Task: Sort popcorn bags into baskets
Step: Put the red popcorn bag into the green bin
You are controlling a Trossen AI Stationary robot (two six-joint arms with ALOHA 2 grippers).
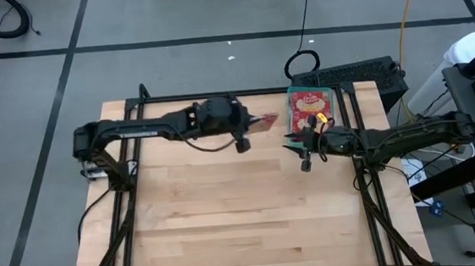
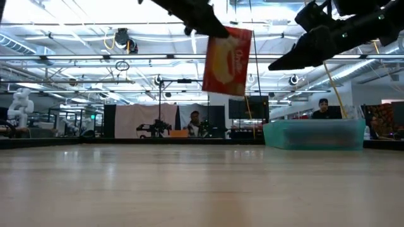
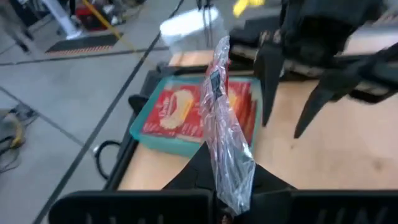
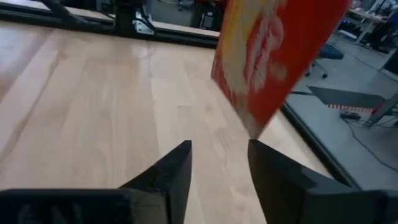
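Note:
One red popcorn bag [image 1: 267, 120] with a cream-yellow popcorn picture hangs in the air [image 2: 227, 60] from my left gripper [image 1: 252, 125], which is shut on it above the table's far middle. The teal-green basket [image 1: 290, 112] stands at the far right of the table [image 2: 314, 134], with red bags [image 1: 311, 106] lying flat in it. My right gripper [image 1: 294, 145] is open and touches nothing. It hovers just near of the basket, to the right of the hanging bag, whose lower end shows beyond its fingers [image 4: 273, 56]. My left gripper pinches the popcorn bag between its two fingers at the bag's upper end [image 2: 214, 34], seen edge-on between the fingers [image 3: 233, 186]. The bag is lifted clear of the table and hangs below the fingers, slightly tilted.
A black keyboard-like box [image 1: 348, 75] sits beyond the basket at the far right corner. Black frame rails [image 1: 370, 199] run along the table's sides. Bare wood [image 1: 244, 217] fills the near half. People show in the room behind [image 2: 323, 108].

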